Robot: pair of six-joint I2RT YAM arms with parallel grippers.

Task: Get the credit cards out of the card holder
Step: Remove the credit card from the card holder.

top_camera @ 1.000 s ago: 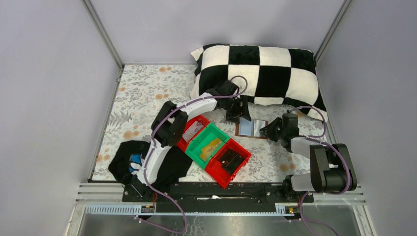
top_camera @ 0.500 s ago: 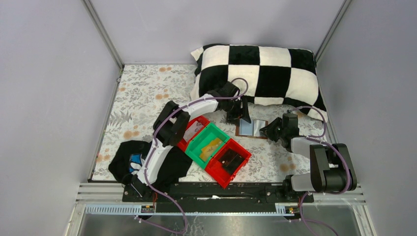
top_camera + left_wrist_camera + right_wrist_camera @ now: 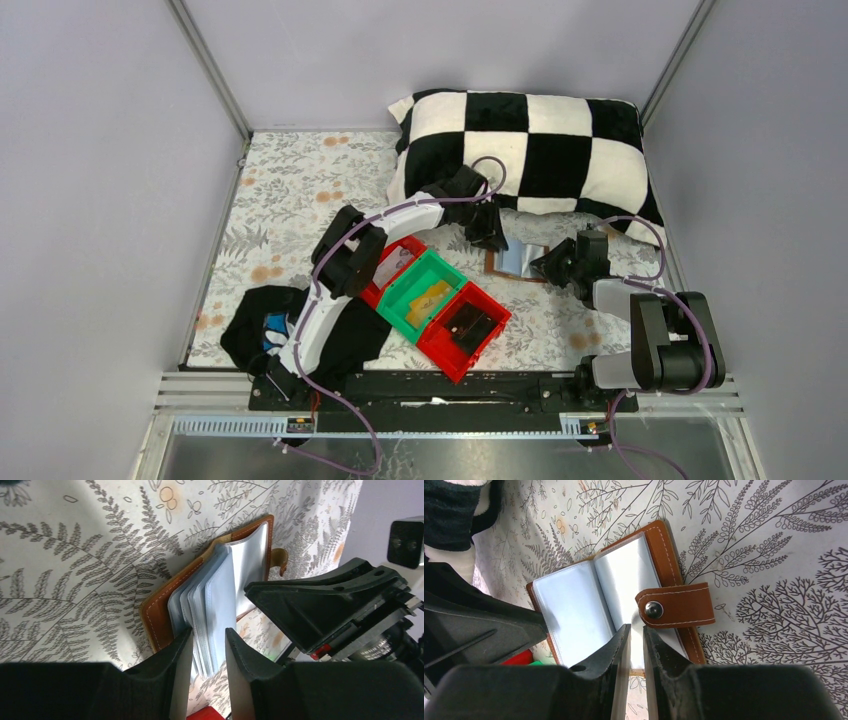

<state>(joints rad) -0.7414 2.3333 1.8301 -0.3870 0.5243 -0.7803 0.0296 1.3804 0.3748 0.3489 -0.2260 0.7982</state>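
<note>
The card holder (image 3: 516, 262) lies open on the floral cloth in front of the pillow, brown outside with pale blue-grey sleeves. In the left wrist view its sleeves (image 3: 212, 605) fan upright from the brown cover (image 3: 159, 611), and my left gripper (image 3: 209, 642) is shut on a bundle of them. My right gripper (image 3: 636, 632) is shut on the near edge of the holder's right-hand panel (image 3: 621, 575), just beside the snap strap (image 3: 674, 611). From above, the left gripper (image 3: 493, 236) and right gripper (image 3: 553, 266) flank the holder. I cannot tell the credit cards apart from the pale sleeves.
A black-and-white checkered pillow (image 3: 530, 150) lies right behind the holder. A row of red and green bins (image 3: 400, 262) stands to its near left, with a yellow-tan piece (image 3: 432, 297) and a black box (image 3: 470, 325) inside. A black cloth (image 3: 258, 325) lies at the near left.
The left jaws have narrowed around the sleeves and shifted slightly right. The holder looks about as wide as before from above. The right arm has not moved.
</note>
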